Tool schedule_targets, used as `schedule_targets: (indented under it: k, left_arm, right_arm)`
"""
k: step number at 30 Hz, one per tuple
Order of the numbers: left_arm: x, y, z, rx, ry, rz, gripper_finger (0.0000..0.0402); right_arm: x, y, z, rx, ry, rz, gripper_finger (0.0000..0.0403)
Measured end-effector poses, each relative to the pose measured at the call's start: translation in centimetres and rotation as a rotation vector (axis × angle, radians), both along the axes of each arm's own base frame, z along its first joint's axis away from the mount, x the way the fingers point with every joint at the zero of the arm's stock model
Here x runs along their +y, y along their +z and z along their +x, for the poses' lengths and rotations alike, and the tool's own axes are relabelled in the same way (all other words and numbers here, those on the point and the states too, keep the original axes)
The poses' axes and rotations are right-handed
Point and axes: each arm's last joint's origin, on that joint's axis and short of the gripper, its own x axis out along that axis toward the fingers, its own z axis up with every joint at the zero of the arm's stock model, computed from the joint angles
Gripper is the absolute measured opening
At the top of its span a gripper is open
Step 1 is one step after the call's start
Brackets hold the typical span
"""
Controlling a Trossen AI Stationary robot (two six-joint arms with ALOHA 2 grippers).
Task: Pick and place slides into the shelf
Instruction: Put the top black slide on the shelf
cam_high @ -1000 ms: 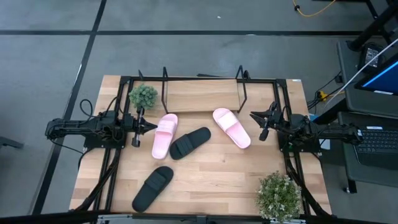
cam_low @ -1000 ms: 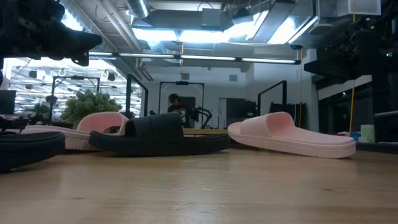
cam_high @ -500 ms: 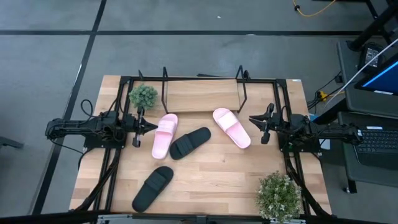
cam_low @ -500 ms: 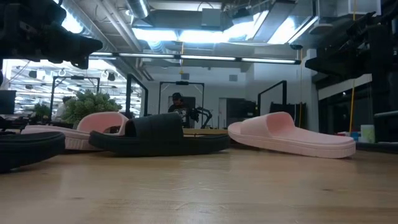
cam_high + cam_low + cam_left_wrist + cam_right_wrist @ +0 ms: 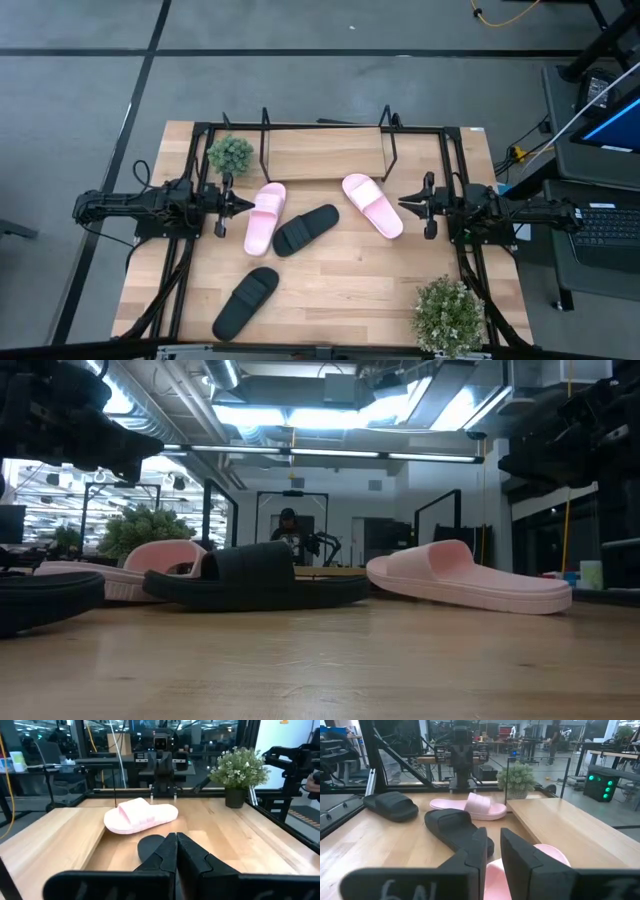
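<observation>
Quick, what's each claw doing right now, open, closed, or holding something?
Left claw: closed, holding nothing.
Right claw: slightly open, empty, over a pink slide.

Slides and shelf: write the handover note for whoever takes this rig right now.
Left gripper: shut, empty, beside the left pink slide.
Right gripper: fingers slightly apart, empty, beside the right pink slide.
Black slides: one mid-table touching the left pink one, one nearer the front edge.
Shelf: holds no slides.
Done: nothing placed.
Left: all four slides.
</observation>
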Motion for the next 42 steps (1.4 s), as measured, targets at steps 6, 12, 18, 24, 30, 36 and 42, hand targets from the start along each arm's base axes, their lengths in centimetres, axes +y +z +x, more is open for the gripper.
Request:
schedule_targets:
  k: [6,12,18,24,30,36,42]
  left_arm:
    - [0.0,-0.1,0.1,0.016,0.000,0.000,0.0000]
    - [0.1,-0.1,0.1,0.016,0.034,-0.030,0.0000]
    - [0.3,-0.1,0.1,0.011,0.096,-0.050,0.0000]
    - [0.3,1.3,-0.1,-0.053,0.099,-0.075,0.0000]
    - [0.3,2.3,-0.3,-0.075,0.100,-0.065,0.0000]
    - [0.3,2.0,-0.2,-0.045,0.122,-0.043,0.0000]
    - [0.3,1.8,0.0,-0.020,0.092,-0.042,0.0000]
  right_arm:
    - [0.0,0.0,0.0,-0.001,0.003,0.000,0.0058]
    - [0.0,0.7,0.0,-0.076,0.005,0.006,0.0058]
    - [0.0,3.1,-0.4,-0.175,0.006,0.022,0.0057]
    - [0.0,4.6,-0.6,-0.149,0.006,0.014,0.0037]
    - [0.0,4.5,0.0,-0.068,0.005,0.015,0.0010]
    - [0.0,4.0,0.5,-0.010,0.004,0.015,0.0007]
    - [0.0,3.7,0.8,0.021,0.005,-0.020,0.0011]
